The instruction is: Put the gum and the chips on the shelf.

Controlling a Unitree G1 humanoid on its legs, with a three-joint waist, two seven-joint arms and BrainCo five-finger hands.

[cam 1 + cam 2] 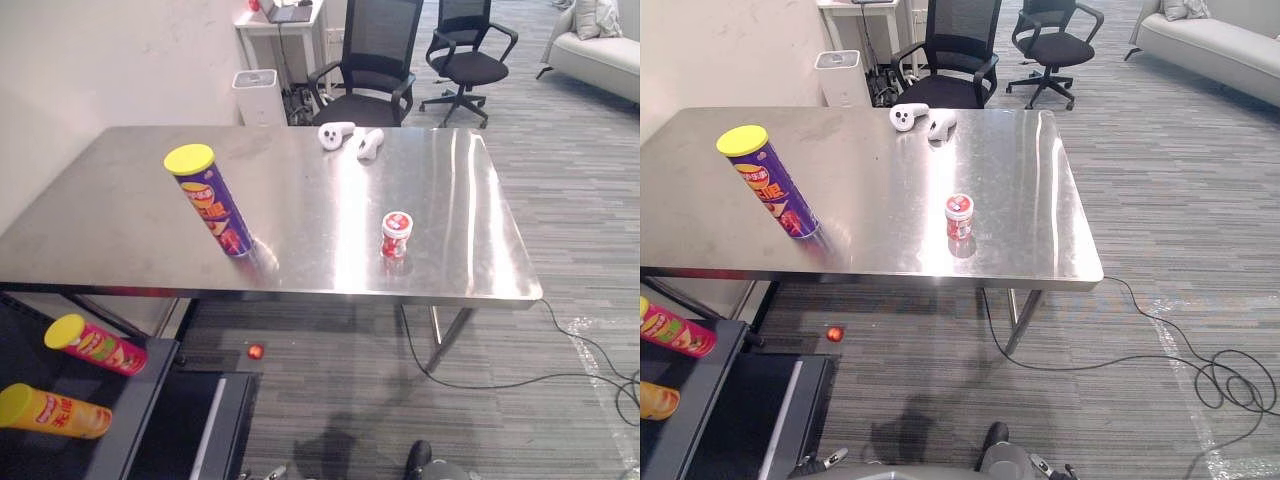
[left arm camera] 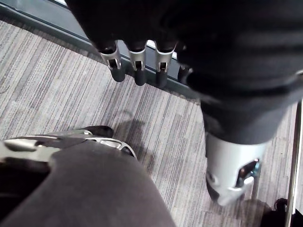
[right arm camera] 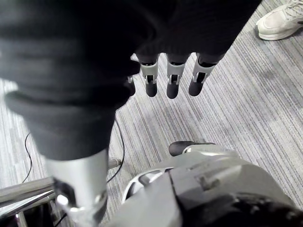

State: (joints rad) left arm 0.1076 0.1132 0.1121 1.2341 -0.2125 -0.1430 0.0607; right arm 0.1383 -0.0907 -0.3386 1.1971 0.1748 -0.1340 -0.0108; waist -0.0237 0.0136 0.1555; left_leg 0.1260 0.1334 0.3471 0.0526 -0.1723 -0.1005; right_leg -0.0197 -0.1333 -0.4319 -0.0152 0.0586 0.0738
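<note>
A tall purple chips can [image 1: 212, 203] with a yellow lid stands upright on the left part of the steel table [image 1: 300, 200]. The small red-and-white gum jar [image 1: 397, 234] stands toward the table's front right. The dark shelf [image 1: 140, 400] sits low at the left, under the table's front corner. My left hand [image 2: 138, 66] hangs over the carpet, fingers straight, holding nothing. My right hand [image 3: 172, 80] hangs the same way, open and empty, far from the table.
A pink chips can [image 1: 95, 345] and an orange one [image 1: 55, 411] stand on the shelf. Two white controllers [image 1: 350, 138] rest at the table's far edge. Office chairs [image 1: 370, 70] and a white bin [image 1: 258, 95] stand behind. A red ball [image 1: 255, 351] lies under the table. A person's shoe [image 3: 279, 21] is nearby.
</note>
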